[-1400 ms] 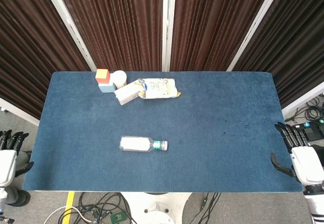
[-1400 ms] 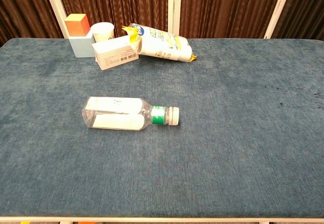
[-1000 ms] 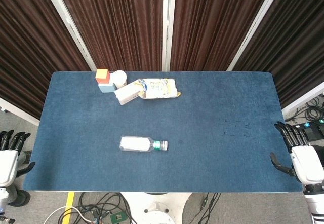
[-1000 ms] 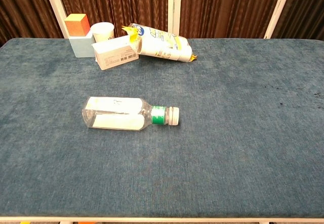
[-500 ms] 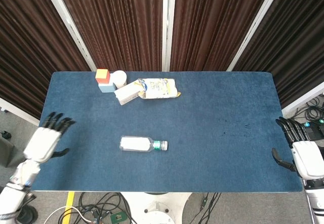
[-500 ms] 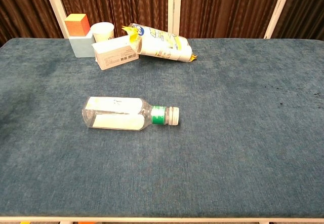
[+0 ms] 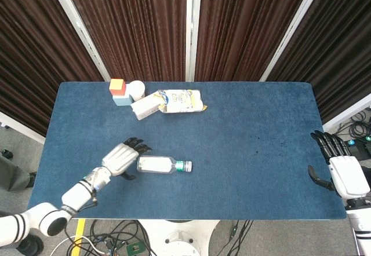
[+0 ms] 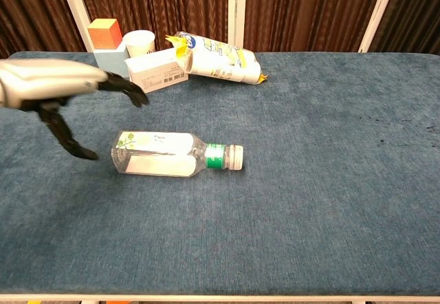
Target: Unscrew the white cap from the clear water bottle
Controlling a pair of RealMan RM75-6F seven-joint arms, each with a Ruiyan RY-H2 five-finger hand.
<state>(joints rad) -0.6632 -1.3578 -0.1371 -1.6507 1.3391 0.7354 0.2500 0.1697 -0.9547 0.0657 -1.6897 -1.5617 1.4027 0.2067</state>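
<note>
the left hand (image 7: pixel 122 158), fingers spread and holding nothing, is hovering just beside the base of the bottle (image 7: pixel 161 164), which is lying sideways with its cap (image 7: pixel 188 165) pointing toward the far-off, empty right hand (image 7: pixel 342 175).

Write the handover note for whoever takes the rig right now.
Left robot hand: open, fingers spread, at the base end of the clear water bottle, not gripping it.
Right robot hand: open, holding nothing, at the table's right edge.
Bottle: on its side near the table's middle, white cap on, pointing toward the right robot hand.
Done: nothing.
Left: grasp the bottle, steady it, unscrew the cap.
</note>
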